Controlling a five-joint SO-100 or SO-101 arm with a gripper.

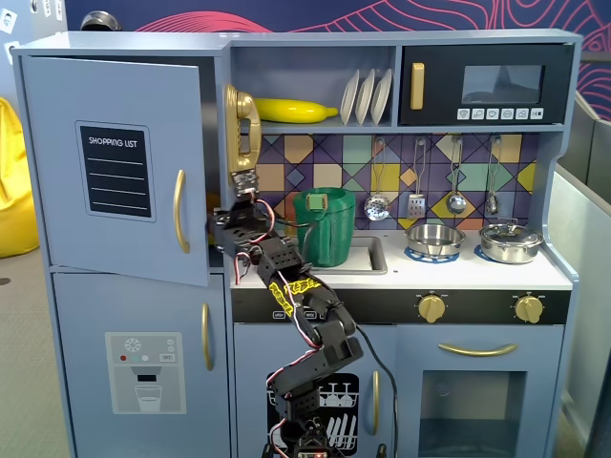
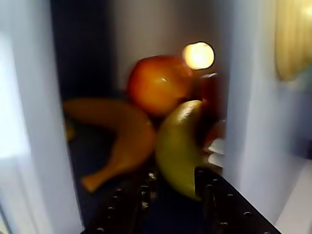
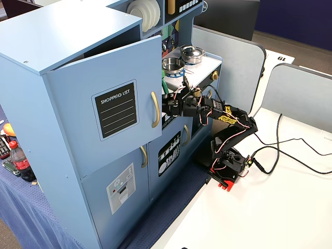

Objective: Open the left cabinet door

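Door point(image 1: 115, 157): upper left of kitchen, blue-grey, black "SHOPPING LIST" panel, gold handle point(image 1: 179, 211) running 12 to 6 o'clock along its free edge; stands ajar.

Gripper point(image 1: 221, 221): just behind that free edge, at 3 o'clock from the handle; the door lies at its 9 o'clock. Wrist view shows fingers point(image 2: 214, 195) empty, facing toy fruit point(image 2: 158, 83) inside; open or shut is unclear.

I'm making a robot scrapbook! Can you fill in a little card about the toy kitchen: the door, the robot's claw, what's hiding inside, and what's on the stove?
door: the left cabinet door is partly open, swung outward
handle: gold handle, not held
claw: the gripper sits at the gap behind the door's edge, holding nothing; open or shut is unclear
inside: toy food in the wrist view, a red apple and a yellow-green fruit
stove: two silver pots
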